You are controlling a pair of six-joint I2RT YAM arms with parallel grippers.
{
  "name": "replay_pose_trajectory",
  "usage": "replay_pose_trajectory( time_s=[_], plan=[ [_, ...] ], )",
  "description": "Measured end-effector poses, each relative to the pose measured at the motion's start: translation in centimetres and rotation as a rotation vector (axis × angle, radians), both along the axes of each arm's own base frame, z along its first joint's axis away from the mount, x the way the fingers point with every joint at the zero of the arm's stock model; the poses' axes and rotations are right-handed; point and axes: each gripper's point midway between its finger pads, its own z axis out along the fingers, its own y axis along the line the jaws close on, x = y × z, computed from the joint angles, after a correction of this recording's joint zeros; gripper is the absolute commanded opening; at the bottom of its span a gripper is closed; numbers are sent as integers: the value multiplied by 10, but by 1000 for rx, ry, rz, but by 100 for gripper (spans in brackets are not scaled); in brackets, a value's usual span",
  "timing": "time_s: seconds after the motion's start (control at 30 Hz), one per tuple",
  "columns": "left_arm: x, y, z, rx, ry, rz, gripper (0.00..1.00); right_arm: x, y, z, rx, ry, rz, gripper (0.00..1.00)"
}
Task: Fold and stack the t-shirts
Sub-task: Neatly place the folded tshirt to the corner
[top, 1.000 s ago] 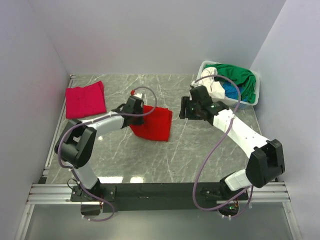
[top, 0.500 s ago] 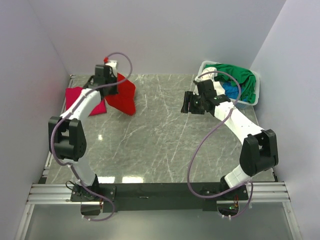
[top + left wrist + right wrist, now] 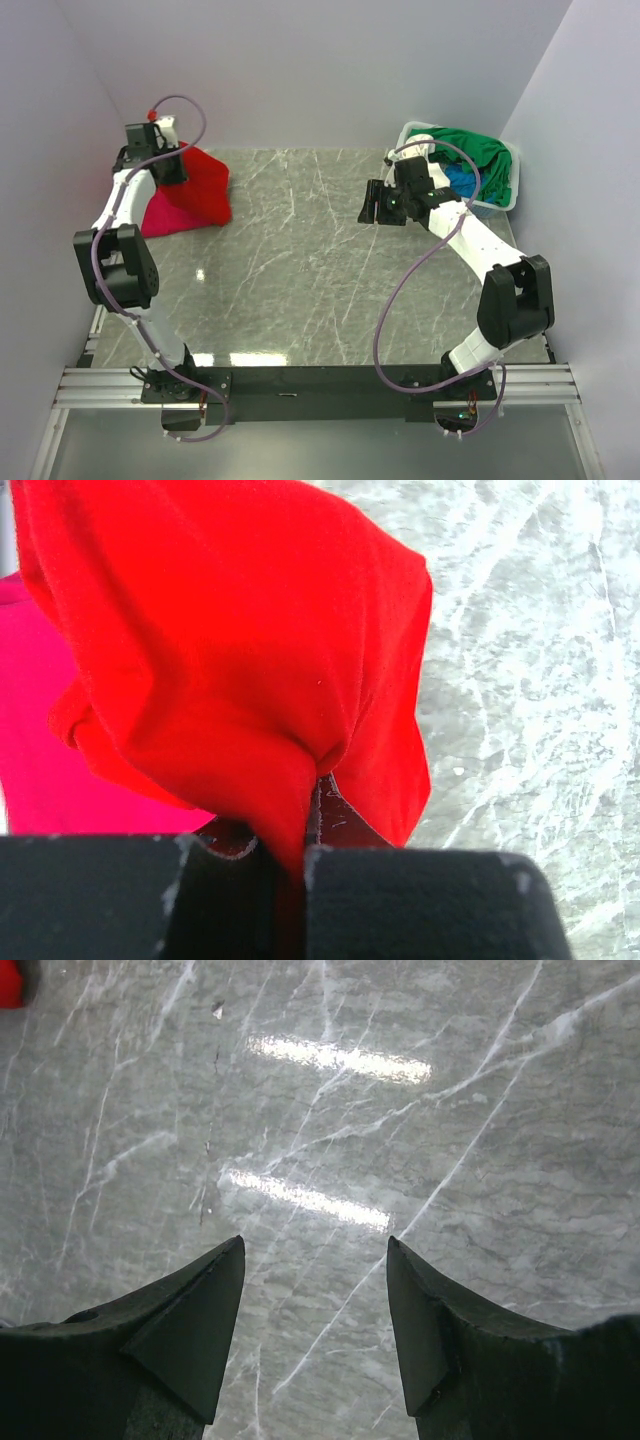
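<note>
The bright red t-shirt (image 3: 203, 187) hangs bunched from the left hand (image 3: 160, 165) at the far left corner of the surface (image 3: 300, 270). Seen from overhead, its lower edge overlaps the magenta-pink t-shirt (image 3: 158, 217), which lies flat there. Whether the 2 touch is unclear. The left hand is almost closed, pinching 1 gathered ridge of red cloth. The right hand (image 3: 376, 205) hovers well apart, near the basket (image 3: 516, 180), its jaws wide and holding nothing.

Likely risks: the shirt hangs from a single pinch point, so it may have sagged out of any fold. Let go as it is, it could land crumpled and off-centre on the pink shirt. Dragging it across could rumple or shift the pink shirt beneath. The thin cloth could also slip from so small a grip.

Both shirts are soft, matte knit. The red one falls in deep, rounded creases. The surface is glossy grey marble-patterned stone with pale veins and bright glare. The basket is rigid white plastic, heaped with a green t-shirt (image 3: 480, 150) and white and blue cloth. The hands' fingers are black, matte and wedge-shaped.
</note>
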Motion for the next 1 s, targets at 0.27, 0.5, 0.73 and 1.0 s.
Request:
replay_pose_trajectory(
  time_s=[0.27,0.5,0.73,1.0],
  plan=[
    [-4,32,3,-61,-15,48,0,0,3,1,15,-2,13,66],
    [-7,71,-3,-89,-39,139,0,-2,5,0,23,2,21,66],
    [-4,99,-38,-111,-6,213,0,-4,7,0,33,6,32,66],
    [3,117,-101,-116,108,292,14,-7,7,-3,37,15,38,66]
  ],
)
